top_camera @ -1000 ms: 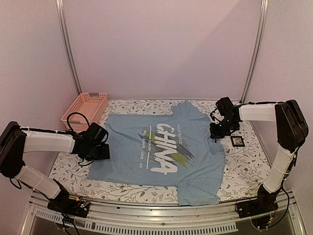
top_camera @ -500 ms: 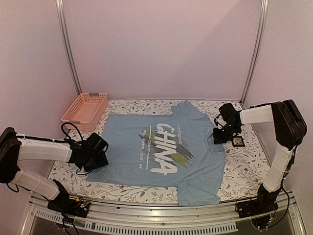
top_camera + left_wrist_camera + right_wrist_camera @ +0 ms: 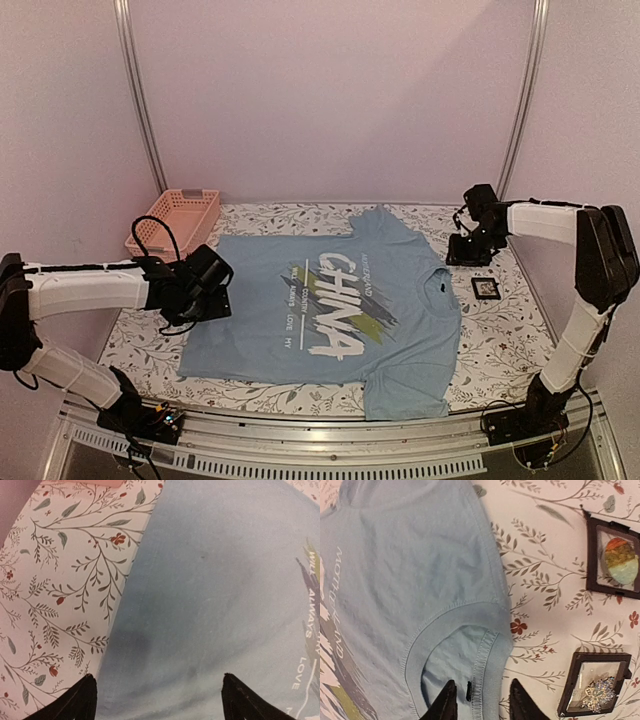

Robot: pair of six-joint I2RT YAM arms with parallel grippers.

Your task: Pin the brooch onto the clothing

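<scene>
The clothing [image 3: 290, 340] is a light blue T-shirt with a white "CHINA" print, lying flat on the flowered cloth. It also shows in the left wrist view [image 3: 210, 580] and the right wrist view [image 3: 410, 555]. A small dark piece [image 3: 468, 691] sits on the collar rim, a dark dot [image 3: 441, 283] from above. Whether it is the brooch I cannot tell. My right gripper [image 3: 466, 250] [image 3: 482, 702] hovers off the collar's far right, open and holding nothing. My left gripper [image 3: 205, 297] [image 3: 160, 702] is wide open over the shirt's left edge, empty.
Two black square frames lie right of the collar: one [image 3: 614, 559] holds an orange and yellow-green oval, the other [image 3: 595, 685] a glittery piece. From above, one frame [image 3: 487, 288] shows. A pink basket [image 3: 172, 222] stands at the back left.
My right gripper has opened and drawn back from the collar toward the far right. My left gripper has opened wider and shifted slightly along the shirt's left edge.
</scene>
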